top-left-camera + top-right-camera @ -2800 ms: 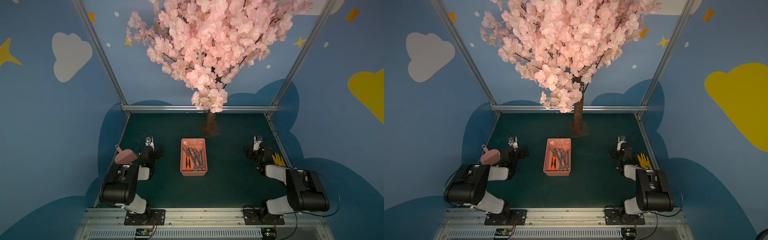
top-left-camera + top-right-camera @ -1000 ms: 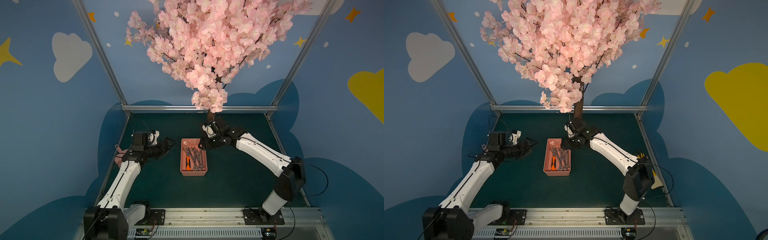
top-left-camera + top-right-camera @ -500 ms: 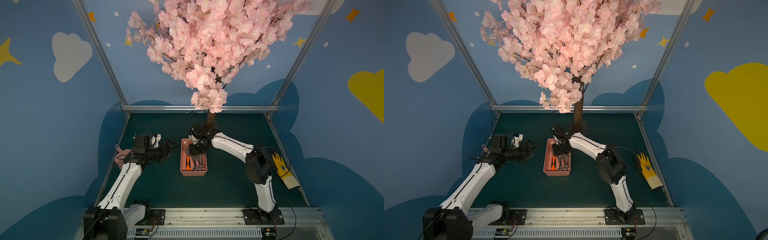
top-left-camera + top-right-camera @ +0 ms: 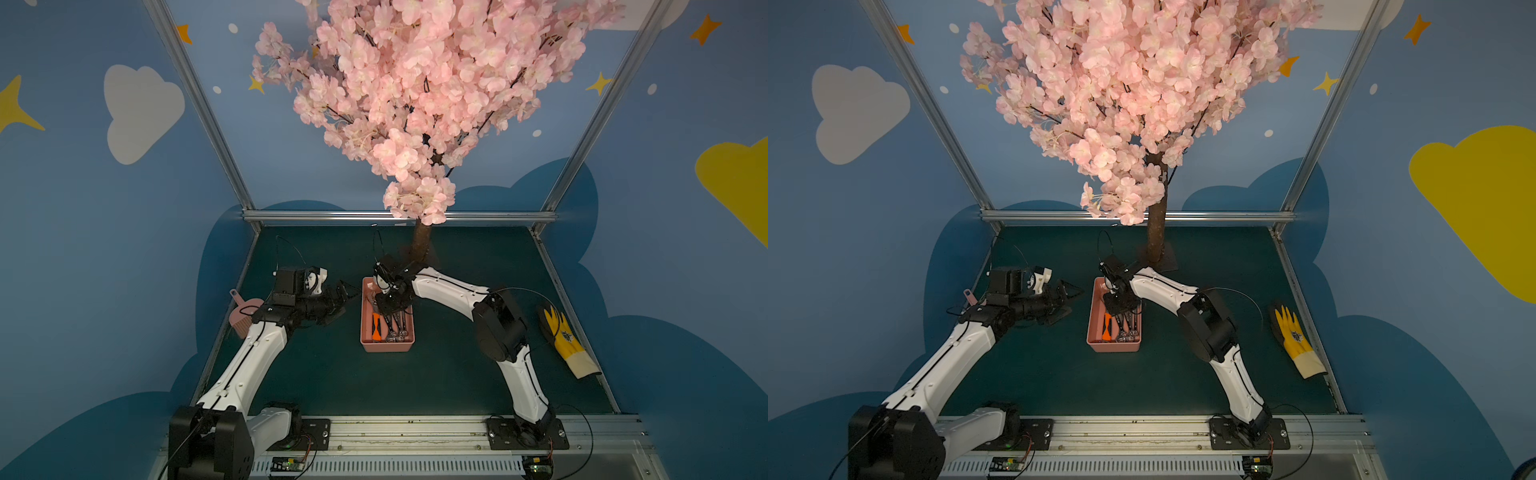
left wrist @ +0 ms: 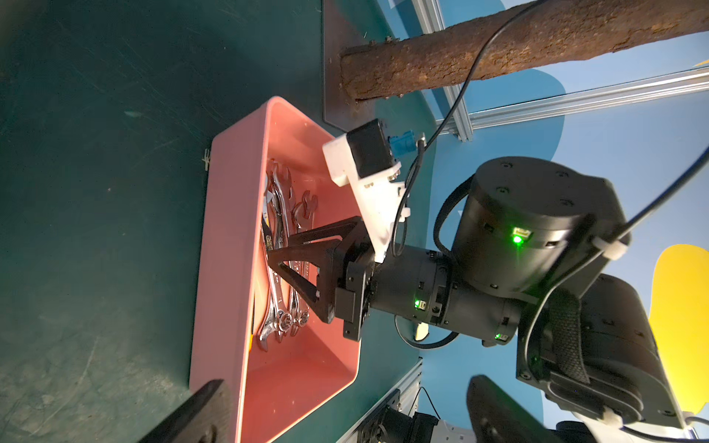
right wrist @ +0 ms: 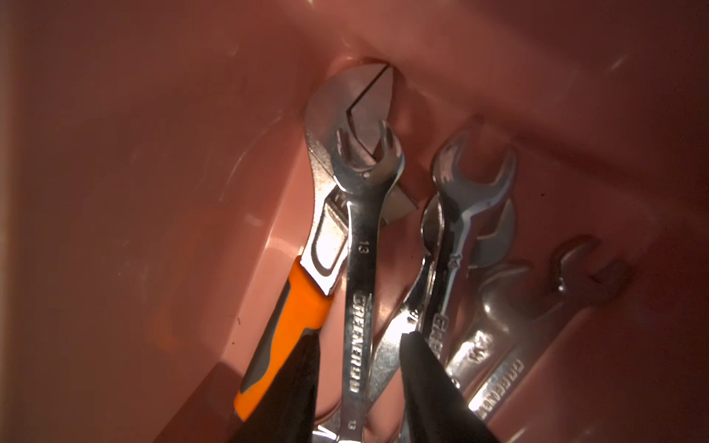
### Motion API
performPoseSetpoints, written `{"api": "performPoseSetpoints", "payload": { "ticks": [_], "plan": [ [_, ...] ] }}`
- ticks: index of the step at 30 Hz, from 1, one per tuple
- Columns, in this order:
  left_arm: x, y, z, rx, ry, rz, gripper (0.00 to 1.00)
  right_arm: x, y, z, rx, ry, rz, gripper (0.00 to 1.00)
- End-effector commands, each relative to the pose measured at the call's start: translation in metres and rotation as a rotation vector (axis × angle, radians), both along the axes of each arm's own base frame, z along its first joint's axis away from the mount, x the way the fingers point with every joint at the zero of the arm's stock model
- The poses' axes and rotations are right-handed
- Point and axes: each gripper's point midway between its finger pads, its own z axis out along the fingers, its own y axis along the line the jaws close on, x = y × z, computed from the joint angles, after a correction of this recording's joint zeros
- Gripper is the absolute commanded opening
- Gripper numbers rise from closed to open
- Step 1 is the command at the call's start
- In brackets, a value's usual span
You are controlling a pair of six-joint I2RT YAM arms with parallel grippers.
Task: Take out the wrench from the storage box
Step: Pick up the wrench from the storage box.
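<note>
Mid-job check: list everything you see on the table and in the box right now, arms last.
storage box: one, salmon pink, middle of the table
adjustable wrench: one, steel with an orange and grey handle, in the box on the left arm's side
plain wrenches: several, exact count unclear, chrome, piled in the box beside it
dustpan: one, pink, left edge of the table, behind the left arm
glove: one, yellow, right edge of the table
tree: one, pink blossom and brown trunk, rear middle
table: one, dark green
left gripper: one, black, open, just left of the box
right gripper: one, black, down in the box, jaws apart astride the wrench marked 13
</note>
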Motion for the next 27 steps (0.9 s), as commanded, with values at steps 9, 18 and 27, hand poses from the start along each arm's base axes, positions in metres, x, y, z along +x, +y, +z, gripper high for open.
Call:
{"api": "performPoseSetpoints", "payload": {
  "ticks": [9,18,27],
  "plan": [
    [0.009,-0.003,0.01,0.002,-0.038,-0.009,0.99,0.0,0.008,-0.015,-0.028,0.008,0.027,0.37],
    [0.01,-0.004,0.008,0.004,-0.038,-0.015,1.0,-0.002,0.005,-0.028,-0.096,-0.004,0.046,0.3],
    [0.009,-0.006,0.008,-0.007,-0.036,-0.026,1.0,-0.003,0.0,-0.036,-0.194,-0.035,0.07,0.29]
  ]
}}
